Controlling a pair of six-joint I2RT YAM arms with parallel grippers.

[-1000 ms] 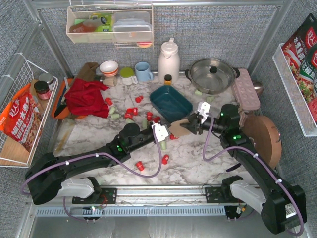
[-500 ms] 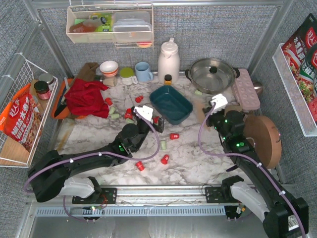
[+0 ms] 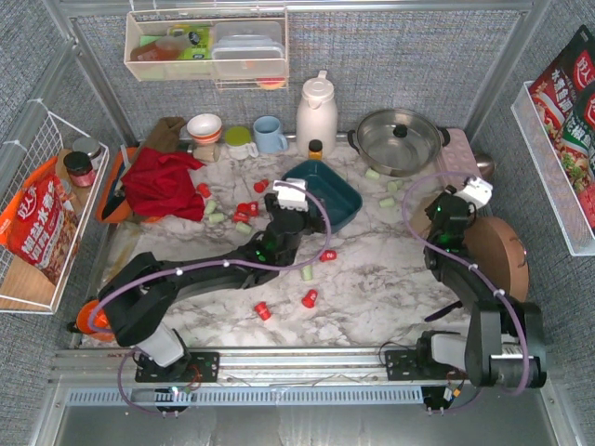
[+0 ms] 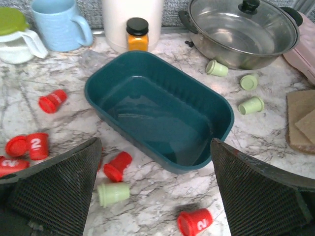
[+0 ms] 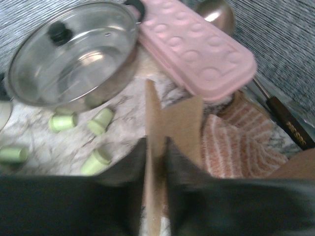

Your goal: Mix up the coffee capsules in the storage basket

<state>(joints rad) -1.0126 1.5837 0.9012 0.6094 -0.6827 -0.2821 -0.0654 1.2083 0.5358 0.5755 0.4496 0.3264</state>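
The storage basket (image 4: 157, 108) is a dark teal tray and holds nothing; it also shows in the top view (image 3: 337, 200). Red and mint coffee capsules lie loose on the marble round it: red (image 4: 194, 221), red (image 4: 117, 166), green (image 4: 113, 193), green (image 4: 251, 105). More reds cluster to the left (image 3: 246, 209). My left gripper (image 4: 155, 196) hangs open just short of the basket's near wall, empty, also seen from above (image 3: 296, 212). My right gripper (image 5: 156, 152) is opening around a thin brown cardboard piece (image 5: 183, 123) held edge-on at the far right (image 3: 457, 200).
A steel pot with a glass lid (image 5: 74, 54) and a pink tray (image 5: 197, 49) lie ahead of the right gripper, with a striped cloth (image 5: 241, 142) beside it. A white jug (image 3: 316, 111), blue mug (image 3: 270, 133), red cloth (image 3: 163, 181) and round wooden board (image 3: 497, 255) ring the table.
The left arm reached forward to the basket and its jaws opened wide. The right arm swung from mid-table to the far right, carrying the cardboard piece.
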